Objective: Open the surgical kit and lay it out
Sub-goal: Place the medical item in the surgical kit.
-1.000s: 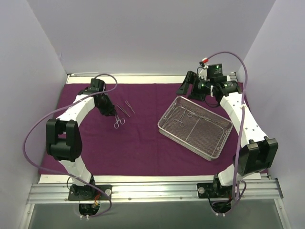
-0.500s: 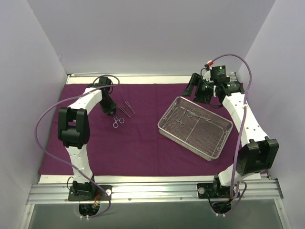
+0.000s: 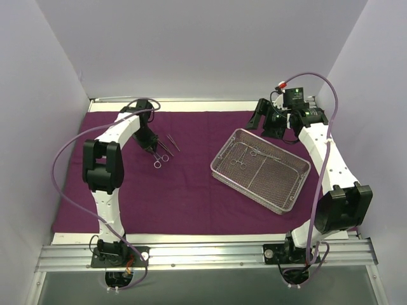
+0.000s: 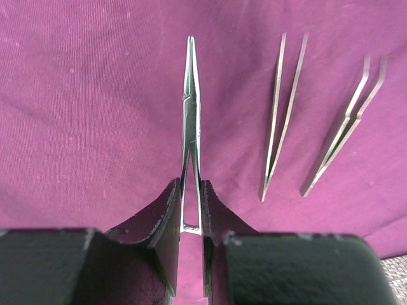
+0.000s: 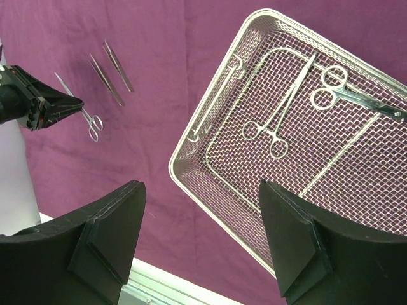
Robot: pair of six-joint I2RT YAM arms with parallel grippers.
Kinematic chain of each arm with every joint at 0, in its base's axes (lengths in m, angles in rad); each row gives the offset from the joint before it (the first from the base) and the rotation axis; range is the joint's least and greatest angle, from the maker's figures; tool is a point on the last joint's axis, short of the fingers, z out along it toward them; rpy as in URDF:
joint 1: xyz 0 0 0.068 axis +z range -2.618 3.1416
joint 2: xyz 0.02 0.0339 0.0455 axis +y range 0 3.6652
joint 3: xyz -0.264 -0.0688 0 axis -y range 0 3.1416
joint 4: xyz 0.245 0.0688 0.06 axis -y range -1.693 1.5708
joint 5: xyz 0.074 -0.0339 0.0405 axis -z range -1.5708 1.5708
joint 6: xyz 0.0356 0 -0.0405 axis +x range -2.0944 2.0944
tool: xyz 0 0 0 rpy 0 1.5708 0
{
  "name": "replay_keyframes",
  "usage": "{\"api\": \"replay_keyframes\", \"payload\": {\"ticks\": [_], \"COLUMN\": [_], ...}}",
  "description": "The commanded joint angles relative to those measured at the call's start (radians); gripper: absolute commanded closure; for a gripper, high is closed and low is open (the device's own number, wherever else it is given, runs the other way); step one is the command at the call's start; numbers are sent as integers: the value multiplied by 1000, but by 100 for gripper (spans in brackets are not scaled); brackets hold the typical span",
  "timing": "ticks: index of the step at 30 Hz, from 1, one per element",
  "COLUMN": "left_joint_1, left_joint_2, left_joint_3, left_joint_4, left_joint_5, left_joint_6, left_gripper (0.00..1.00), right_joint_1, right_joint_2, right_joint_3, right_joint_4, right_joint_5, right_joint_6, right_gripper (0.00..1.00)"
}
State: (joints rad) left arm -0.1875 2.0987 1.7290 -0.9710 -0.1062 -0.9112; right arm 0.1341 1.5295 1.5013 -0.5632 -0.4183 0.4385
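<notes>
The dark purple cloth (image 3: 184, 190) lies spread flat over the table. My left gripper (image 4: 191, 210) is shut on the shanks of a thin silver forceps (image 4: 190, 108), whose tip points away low over the cloth. Its ring handles (image 3: 159, 162) show beside the left gripper (image 3: 151, 147) in the top view. Two tweezers (image 4: 283, 121) (image 4: 346, 127) lie just right of it. The wire-mesh tray (image 3: 219, 171) sits at the right, holding a forceps (image 5: 280, 121) and scissors (image 5: 343, 92). My right gripper (image 5: 200, 184) hangs open above the tray's far-left corner, holding nothing.
White walls close in the table at the left, back and right. A metal rail (image 3: 203, 254) runs along the near edge by the arm bases. Purple cables (image 3: 63, 171) loop off both arms.
The left arm's elbow has swung right and inward while its gripper stays by the forceps. The right gripper has shifted slightly right near the back of the tray.
</notes>
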Motion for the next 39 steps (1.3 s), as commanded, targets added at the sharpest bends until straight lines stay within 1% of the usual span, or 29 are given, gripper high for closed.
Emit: {"api": "replay_keyframes", "payload": {"ticks": [1, 12, 14, 18, 20, 24, 26, 32, 33, 36, 39], "left_joint_1": [-9, -9, -7, -3, -1, 3, 6, 8, 10, 10, 13], "left_joint_2": [26, 67, 66, 70, 76, 73, 73, 69, 70, 69, 61], "left_joint_3": [41, 46, 38, 17, 18, 9, 6, -11, -12, -12, -19], "left_joint_4": [-60, -44, -37, -21, -21, -14, -12, 6, 9, 11, 15], "left_joint_5": [-29, -23, -21, -4, -4, -4, -1, 14, 17, 22, 28], "left_joint_6": [-35, -66, -69, -72, -72, -72, -72, -72, -72, -69, -68], "left_gripper": [98, 98, 94, 92, 88, 86, 82, 77, 74, 71, 62], "right_joint_1": [-14, -31, -33, -34, -36, -37, -39, -39, -39, -41, -41], "right_joint_2": [-20, -14, -14, -12, -11, -11, -11, -14, -14, -19, -19], "right_joint_3": [25, 25, 25, 19, 19, 19, 17, 10, 8, 2, -1], "right_joint_4": [-26, -32, -32, -29, -29, -27, -29, -23, -20, -17, -12], "right_joint_5": [6, -7, -8, -10, -11, -13, -13, -19, -19, -20, -23], "right_joint_6": [-27, -40, -40, -40, -41, -40, -40, -38, -37, -37, -35], "right_gripper": [27, 27, 27, 27, 27, 27, 27, 27, 27, 27, 27]}}
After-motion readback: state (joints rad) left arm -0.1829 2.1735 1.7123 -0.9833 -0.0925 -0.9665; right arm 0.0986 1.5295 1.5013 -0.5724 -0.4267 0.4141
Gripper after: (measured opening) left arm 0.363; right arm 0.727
